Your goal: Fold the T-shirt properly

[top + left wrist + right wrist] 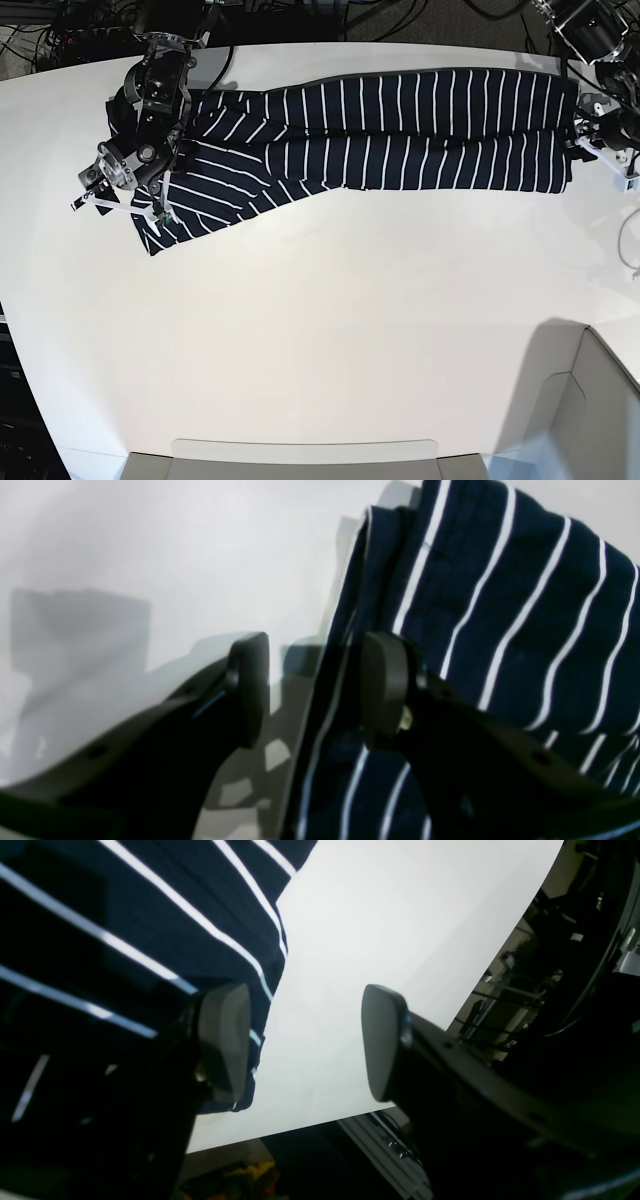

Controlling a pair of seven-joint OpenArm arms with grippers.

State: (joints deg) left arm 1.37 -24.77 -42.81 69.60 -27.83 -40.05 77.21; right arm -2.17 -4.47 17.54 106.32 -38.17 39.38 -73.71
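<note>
the left gripper (pixel 314 687) has its two black fingers (pixel 382 690) spread apart, with a clear gap between them; the hem edge of the t-shirt (pixel 500 605) runs up through that gap, close to the inner face of one finger, but the pads are not pressed together on it. the other finger stands over the bare white table (pixel 150 545). in the base view this gripper (pixel 598 128) sits at the shirt's end on that view's right, just beside the cloth edge.

the right gripper (pixel 305 1040) is likewise released, its fingers (pixel 225 1040) wide apart. one finger lies over the striped fabric (pixel 125 915) near its border, the other over the bare table (pixel 400 915), and nothing is caught between them. from the base view this gripper (pixel 122 192) hangs at the sleeve end of the shirt, on that view's left.

the t-shirt (pixel 400 130) lies along the far side of the table (pixel 320 330), folded lengthwise into a long dark band with thin white stripes. near the right gripper one part fans out at an angle toward the front edge.
</note>
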